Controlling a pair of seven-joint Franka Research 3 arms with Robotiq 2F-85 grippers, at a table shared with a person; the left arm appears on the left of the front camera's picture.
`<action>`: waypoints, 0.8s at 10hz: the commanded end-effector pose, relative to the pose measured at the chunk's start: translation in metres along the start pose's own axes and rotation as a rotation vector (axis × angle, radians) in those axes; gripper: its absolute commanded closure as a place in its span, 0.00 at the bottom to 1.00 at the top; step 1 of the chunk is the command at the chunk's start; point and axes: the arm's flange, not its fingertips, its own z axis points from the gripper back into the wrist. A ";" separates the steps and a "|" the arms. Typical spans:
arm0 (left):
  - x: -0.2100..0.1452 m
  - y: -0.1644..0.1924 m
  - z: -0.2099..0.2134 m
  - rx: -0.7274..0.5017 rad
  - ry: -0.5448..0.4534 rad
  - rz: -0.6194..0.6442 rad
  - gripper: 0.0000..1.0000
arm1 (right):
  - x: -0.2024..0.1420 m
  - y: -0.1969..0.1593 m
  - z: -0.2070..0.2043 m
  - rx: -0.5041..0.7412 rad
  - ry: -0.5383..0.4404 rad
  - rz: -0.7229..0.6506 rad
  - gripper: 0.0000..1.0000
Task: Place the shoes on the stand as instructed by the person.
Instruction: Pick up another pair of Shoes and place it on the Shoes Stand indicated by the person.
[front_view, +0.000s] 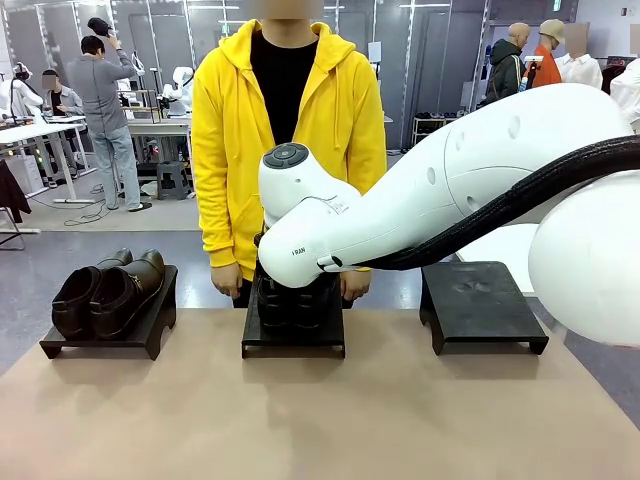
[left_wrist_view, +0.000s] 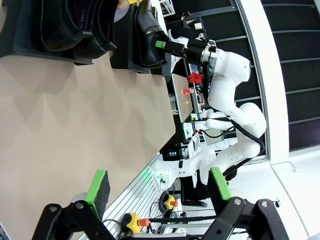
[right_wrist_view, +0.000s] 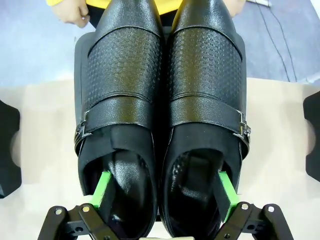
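One pair of shiny black shoes (front_view: 110, 292) sits on the left stand (front_view: 60, 347). A second pair of shoes (right_wrist_view: 165, 85) with buckle straps rests on the middle stand (front_view: 293, 345). My right arm reaches across the middle above this pair. In the right wrist view my right gripper (right_wrist_view: 164, 192) is open, with one green fingertip dipped into each shoe's opening and the inner sides of both shoes between the fingers. My left gripper (left_wrist_view: 157, 186) is open and holds nothing, well back above the table. The person (front_view: 290, 130) in the yellow hoodie stands behind the middle stand, hands (front_view: 227, 278) down.
A third black stand (front_view: 480, 305) is bare at the right. The brown table (front_view: 320, 420) has free room in front of all three stands. In the left wrist view both pairs of shoes (left_wrist_view: 75, 30) and my right gripper (left_wrist_view: 165, 46) appear at the top.
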 end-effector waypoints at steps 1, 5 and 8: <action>-0.001 -0.001 0.000 0.000 -0.004 -0.007 0.00 | 0.001 0.000 -0.001 0.001 -0.001 -0.004 0.00; -0.001 -0.001 0.000 0.000 -0.004 -0.007 0.00 | -0.004 -0.028 0.057 0.054 0.022 -0.034 0.00; -0.001 -0.001 0.000 0.000 -0.004 -0.007 0.00 | -0.013 -0.082 0.129 0.156 0.091 -0.076 0.00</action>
